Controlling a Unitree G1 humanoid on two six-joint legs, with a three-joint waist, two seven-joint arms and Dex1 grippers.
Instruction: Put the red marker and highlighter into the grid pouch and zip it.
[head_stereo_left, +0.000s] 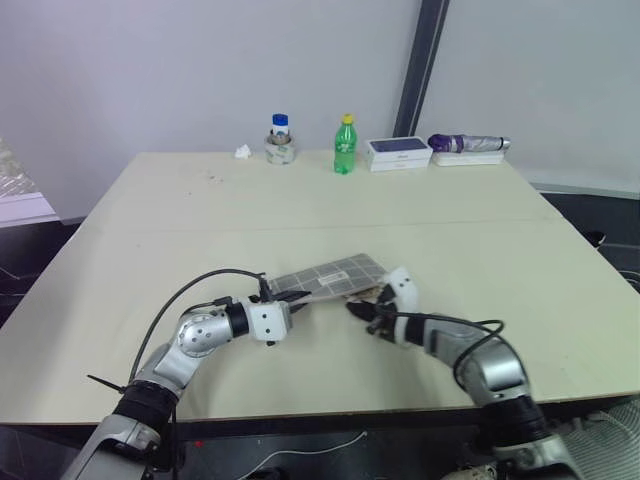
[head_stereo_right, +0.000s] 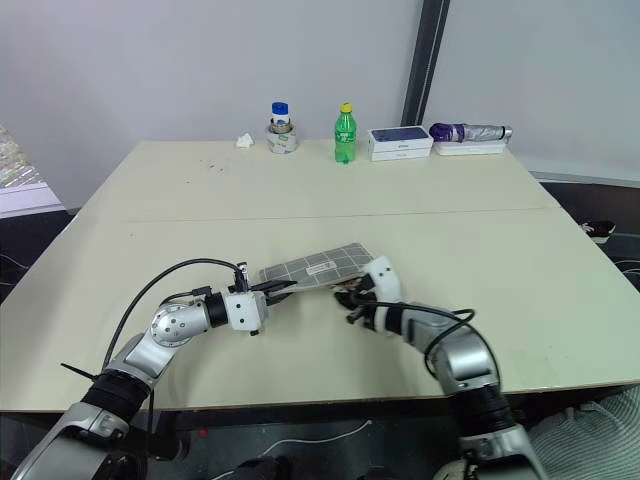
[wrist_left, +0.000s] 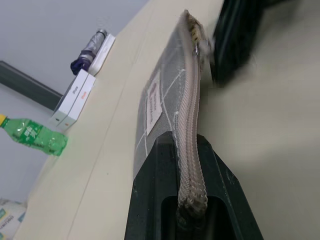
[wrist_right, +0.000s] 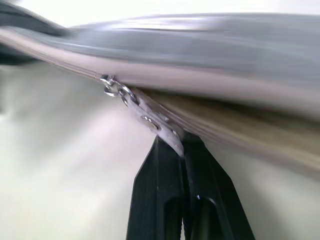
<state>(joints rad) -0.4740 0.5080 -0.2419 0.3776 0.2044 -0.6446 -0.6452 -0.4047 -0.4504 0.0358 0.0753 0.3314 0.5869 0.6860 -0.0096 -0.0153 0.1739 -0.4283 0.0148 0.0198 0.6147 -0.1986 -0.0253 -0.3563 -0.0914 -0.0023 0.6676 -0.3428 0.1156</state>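
The grid pouch (head_stereo_left: 332, 274), grey with white lines and a small white label, lies slightly raised on the table (head_stereo_left: 200, 230) in front of me. My left gripper (head_stereo_left: 293, 296) is shut on the pouch's left end, its fingers (wrist_left: 160, 165) clamping the zipper band (wrist_left: 192, 100). At the pouch's right end my right gripper (head_stereo_left: 356, 308) is shut on the zipper pull (wrist_right: 150, 120), a pale tab with small metal rings. The zipper teeth look closed along the stretch seen from the left wrist. The red marker and the highlighter are hidden.
Along the table's far edge stand a green bottle (head_stereo_left: 344, 146), a small blue-capped jar on a tape roll (head_stereo_left: 280, 146), a crumpled scrap (head_stereo_left: 243, 152), white boxes (head_stereo_left: 398, 152) and a purple folded umbrella (head_stereo_left: 468, 144). Cables trail from both wrists.
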